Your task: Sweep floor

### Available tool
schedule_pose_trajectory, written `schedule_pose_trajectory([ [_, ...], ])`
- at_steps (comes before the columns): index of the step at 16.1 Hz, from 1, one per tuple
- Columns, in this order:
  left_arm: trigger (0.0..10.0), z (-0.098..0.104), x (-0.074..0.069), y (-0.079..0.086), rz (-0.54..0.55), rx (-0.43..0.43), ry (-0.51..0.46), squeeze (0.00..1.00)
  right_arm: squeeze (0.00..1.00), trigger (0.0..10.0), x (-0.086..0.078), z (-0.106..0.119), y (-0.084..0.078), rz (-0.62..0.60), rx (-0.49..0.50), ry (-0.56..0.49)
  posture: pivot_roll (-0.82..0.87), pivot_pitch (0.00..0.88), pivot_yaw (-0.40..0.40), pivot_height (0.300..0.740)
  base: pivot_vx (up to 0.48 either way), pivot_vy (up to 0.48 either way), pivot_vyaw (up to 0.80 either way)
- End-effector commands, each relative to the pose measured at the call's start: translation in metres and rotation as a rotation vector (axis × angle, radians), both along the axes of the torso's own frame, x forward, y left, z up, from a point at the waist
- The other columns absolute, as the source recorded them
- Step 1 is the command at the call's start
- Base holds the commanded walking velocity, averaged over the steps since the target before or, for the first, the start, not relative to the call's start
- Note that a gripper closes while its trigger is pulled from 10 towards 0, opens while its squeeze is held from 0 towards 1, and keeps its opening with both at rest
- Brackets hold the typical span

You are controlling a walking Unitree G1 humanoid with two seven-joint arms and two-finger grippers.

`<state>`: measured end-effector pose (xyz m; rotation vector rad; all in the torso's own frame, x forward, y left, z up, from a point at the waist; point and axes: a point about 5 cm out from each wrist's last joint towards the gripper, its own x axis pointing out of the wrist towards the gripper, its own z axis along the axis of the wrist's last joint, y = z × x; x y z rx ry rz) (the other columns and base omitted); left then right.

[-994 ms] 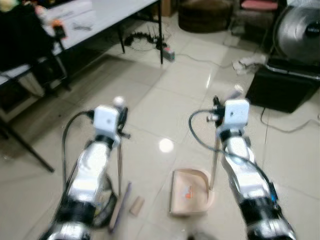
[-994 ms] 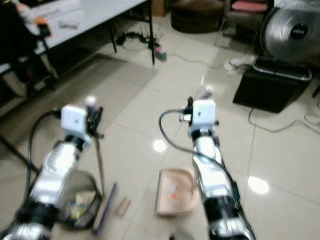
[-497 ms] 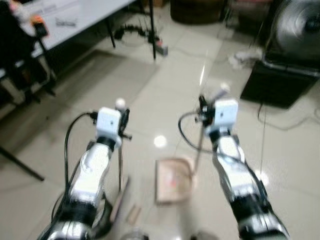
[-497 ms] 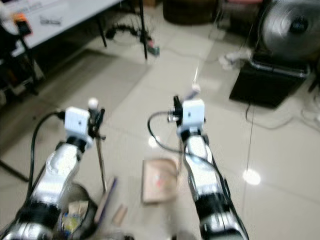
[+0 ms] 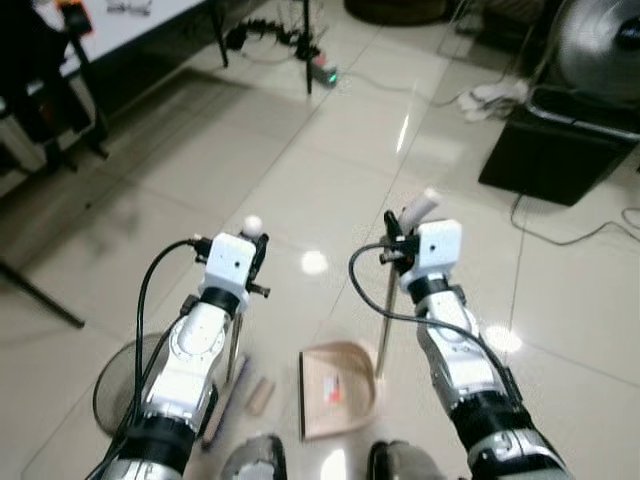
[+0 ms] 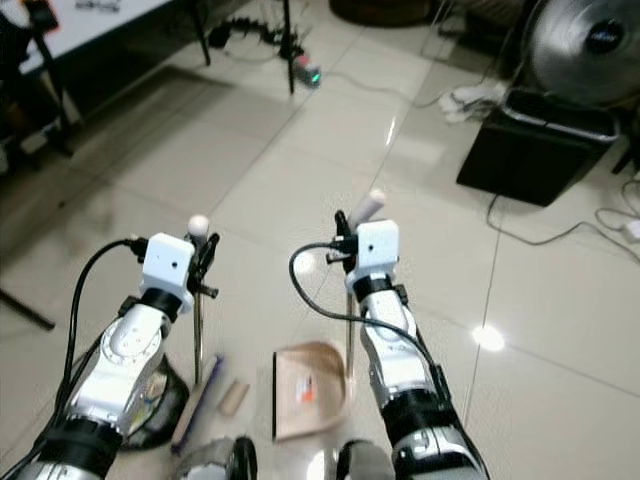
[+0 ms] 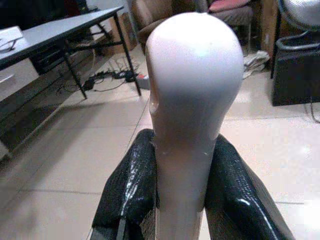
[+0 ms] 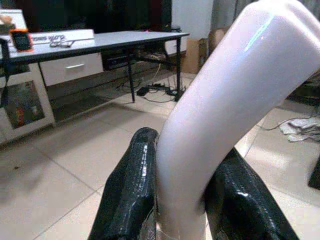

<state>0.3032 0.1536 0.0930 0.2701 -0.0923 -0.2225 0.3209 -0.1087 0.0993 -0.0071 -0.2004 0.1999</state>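
Floor: glossy pale beige tiles, grey grout, bright ceiling-light glare spots. Ahead and left of the left gripper: grey table on black legs, power strip with lit indicator and tangled cables beneath. Ahead and right of the right gripper: black box, large metal fan above it. White cable trails across tiles near the box.

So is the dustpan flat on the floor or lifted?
Flat, it seems: the dustpan lies on the tiles, its pole upright in the right gripper.
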Motion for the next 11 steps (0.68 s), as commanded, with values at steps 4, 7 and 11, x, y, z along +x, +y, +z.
schedule_pose_trajectory([
  [4, 10.0, -0.017, -0.002, -0.005, 0.034, 0.052, 0.019, 0.00, 0.00, 10.0, -0.001, 0.001, 0.001, -0.021, -0.024, -0.075, -0.03, 0.269, 0.014, 0.740, 0.000, 0.000, 0.00],
  [7, 10.0, -0.020, 0.004, -0.017, 0.039, 0.016, 0.020, 0.00, 0.00, 10.0, -0.002, 0.000, 0.001, -0.073, -0.056, -0.105, -0.03, 0.276, 0.012, 0.740, 0.000, 0.000, 0.00],
  [11, 10.0, -0.016, 0.014, -0.031, 0.052, -0.077, 0.007, 0.00, 0.00, 10.0, -0.008, -0.010, 0.010, -0.053, -0.102, -0.098, -0.04, 0.279, 0.017, 0.740, 0.000, 0.000, 0.00],
])
